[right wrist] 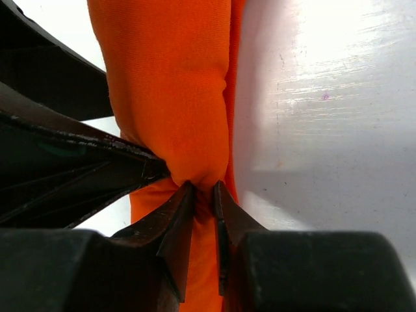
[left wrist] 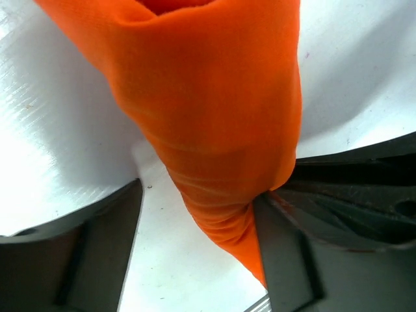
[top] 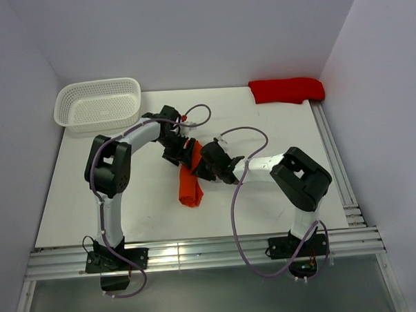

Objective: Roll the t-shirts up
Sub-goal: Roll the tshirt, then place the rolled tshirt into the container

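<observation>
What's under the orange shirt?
The orange t-shirt lies bunched on the white table, pinched by the right gripper. Only table shows around it. Anything directly beneath the cloth is covered.

The left arm (top: 111, 210) and right arm (top: 261, 164) share white tubular links, bulky black joints, and lilac cables (top: 232, 210) trailing behind matte black, wedge-shaped fingers (right wrist: 170, 229).
</observation>
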Robot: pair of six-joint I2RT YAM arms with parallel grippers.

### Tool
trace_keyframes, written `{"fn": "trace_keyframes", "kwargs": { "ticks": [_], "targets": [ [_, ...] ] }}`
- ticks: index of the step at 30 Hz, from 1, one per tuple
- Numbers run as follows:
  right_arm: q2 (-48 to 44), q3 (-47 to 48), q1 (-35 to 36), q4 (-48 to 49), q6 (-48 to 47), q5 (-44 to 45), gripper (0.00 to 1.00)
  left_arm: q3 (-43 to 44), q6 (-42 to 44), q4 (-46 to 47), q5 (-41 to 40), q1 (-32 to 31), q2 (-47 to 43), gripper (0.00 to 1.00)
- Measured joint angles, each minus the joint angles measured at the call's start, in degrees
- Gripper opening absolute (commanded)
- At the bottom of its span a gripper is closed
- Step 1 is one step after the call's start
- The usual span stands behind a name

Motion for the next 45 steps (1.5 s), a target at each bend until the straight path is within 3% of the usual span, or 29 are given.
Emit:
{"fn": "trace_keyframes", "kwargs": {
  "ticks": [4,9,24,30,34,36,37,42,45],
  "targets": [
    [0.00,0.28,0.00,-0.76,0.22,0.20,0.17,0.00,0.50,0.04,1.79,0.92,0.00,0.83],
    [0.00,0.48,0.00,-1.14,0.55,0.35,0.14,-1.42,1.20,1.90,7.50,3.13,-0.35,0.83],
    [0.00,-2.23,-0.55,2.62,2.82,-0.24,0.12,-13.75,-4.13,12.26,26.51,6.45,-1.88,0.73],
    [0.00,-2.36,-0.81,2.82,2.97,-0.68,0.12,-13.35,-7.82,13.66,27.85,6.62,0.33,0.54],
    [0.00,-2.36,-0.92,2.60,2.93,-0.61,0.13,-11.96,-8.98,13.20,27.98,6.67,2.38,0.29],
    [0.00,-2.36,-1.05,2.36,2.86,-0.57,0.23,-11.43,-9.57,12.90,27.93,6.67,2.93,0.15],
    [-0.02,-2.36,-1.07,2.32,2.84,-0.57,0.27,-11.17,-9.77,12.61,27.71,6.64,3.02,0.01],
    [-1.29,-2.27,-1.07,-0.35,2.10,0.70,0.51,-9.46,-10.03,11.34,25.59,5.77,3.02,0.00],
    [-5.20,-2.36,-1.07,-5.90,1.20,2.27,0.54,-8.55,-10.21,11.47,24.24,5.22,2.91,0.00]
  ]
}}
